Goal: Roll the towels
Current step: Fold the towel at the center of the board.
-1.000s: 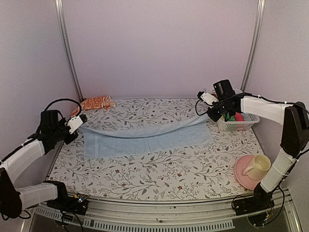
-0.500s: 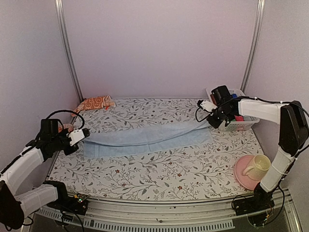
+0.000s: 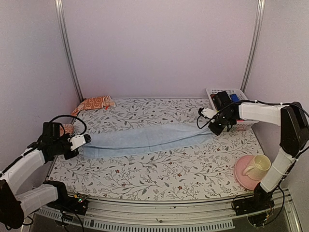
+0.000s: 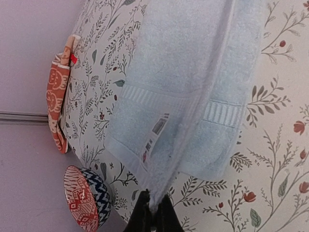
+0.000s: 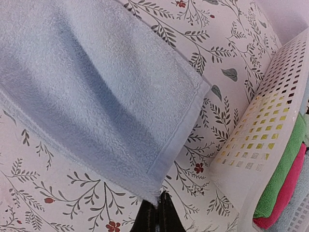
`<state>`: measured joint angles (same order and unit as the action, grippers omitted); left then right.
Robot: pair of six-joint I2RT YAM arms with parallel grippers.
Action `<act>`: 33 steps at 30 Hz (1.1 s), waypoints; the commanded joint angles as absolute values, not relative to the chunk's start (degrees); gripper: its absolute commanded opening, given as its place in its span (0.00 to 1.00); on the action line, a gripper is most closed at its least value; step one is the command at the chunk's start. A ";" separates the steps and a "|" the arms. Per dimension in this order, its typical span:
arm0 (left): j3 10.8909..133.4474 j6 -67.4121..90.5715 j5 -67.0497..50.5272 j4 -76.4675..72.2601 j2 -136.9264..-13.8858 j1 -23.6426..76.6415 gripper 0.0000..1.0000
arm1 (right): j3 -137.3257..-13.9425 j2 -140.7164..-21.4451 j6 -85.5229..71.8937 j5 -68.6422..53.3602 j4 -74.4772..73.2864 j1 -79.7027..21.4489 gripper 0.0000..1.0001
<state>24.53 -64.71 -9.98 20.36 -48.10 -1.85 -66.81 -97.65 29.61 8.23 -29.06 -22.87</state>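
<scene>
The light blue towel [image 3: 145,138] lies nearly folded lengthwise in a long strip across the middle of the table. My left gripper [image 3: 87,139] is shut on its left end, low over the table; the wrist view shows the pinched corner [image 4: 155,199] between the black fingers. My right gripper [image 3: 210,126] is shut on the towel's right corner [image 5: 157,195], next to the white basket. The orange-red printed towel [image 3: 94,103] lies crumpled at the back left corner, also visible in the left wrist view as the orange towel [image 4: 57,96].
A white basket [image 3: 240,124] with green and pink cloths [image 5: 282,186] stands at the right. A pink plate with a cream mug [image 3: 256,166] sits front right. A patterned bowl [image 4: 84,198] sits at the left edge near my left gripper.
Both grippers came down and toward the front with the blue towel's far edge, laying it over the near half. The towel went from a raised, sagging sheet to a nearly folded strip, its held edge still raised.
</scene>
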 commanded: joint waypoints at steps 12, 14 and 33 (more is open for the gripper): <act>23.03 -66.45 -9.68 21.36 -48.78 -2.66 0.00 | -64.01 -94.04 31.18 6.11 -30.59 -24.24 0.02; 22.89 -66.64 -9.52 21.40 -48.86 -2.64 0.00 | -63.89 -94.62 31.28 7.00 -30.65 -24.32 0.02; 21.39 -69.35 -9.67 22.48 -50.33 -2.64 0.00 | -64.30 -98.81 31.36 9.61 -30.10 -24.51 0.02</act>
<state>21.50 -67.94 -8.75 20.93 -50.30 -1.96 -64.40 -97.84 30.92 9.45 -29.98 -24.08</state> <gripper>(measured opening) 0.026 0.027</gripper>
